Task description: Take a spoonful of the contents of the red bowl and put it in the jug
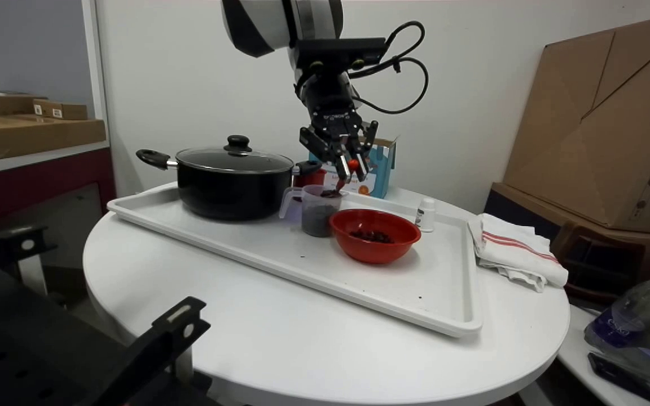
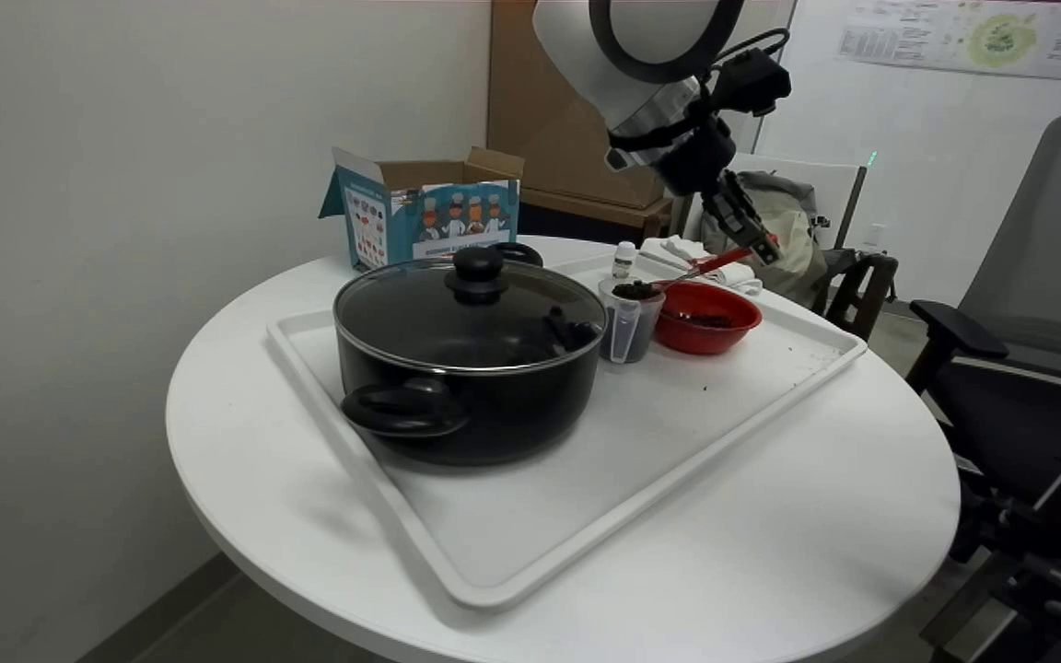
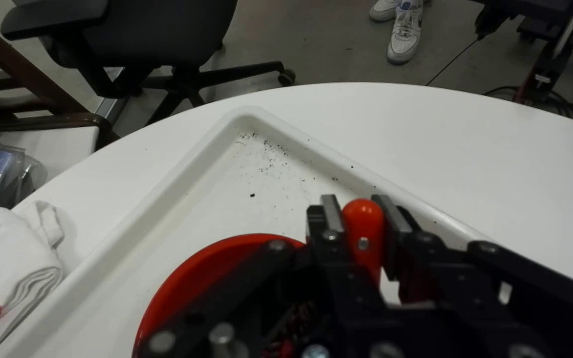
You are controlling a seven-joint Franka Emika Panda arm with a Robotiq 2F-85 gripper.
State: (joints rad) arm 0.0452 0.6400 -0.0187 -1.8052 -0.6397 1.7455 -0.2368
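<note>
Gripper pinched tight on spoon, far end at mouth of jug among dark bits; in an exterior view, bowl at jug's four o'clock, bottle at three

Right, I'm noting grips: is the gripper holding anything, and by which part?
The gripper holds the spoon by its red handle, near the end.

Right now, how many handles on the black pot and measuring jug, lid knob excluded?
3. Black pot: left handle and right handle in an exterior view. Measuring jug: one jug handle, visible in both exterior views. None appear hidden.
</note>
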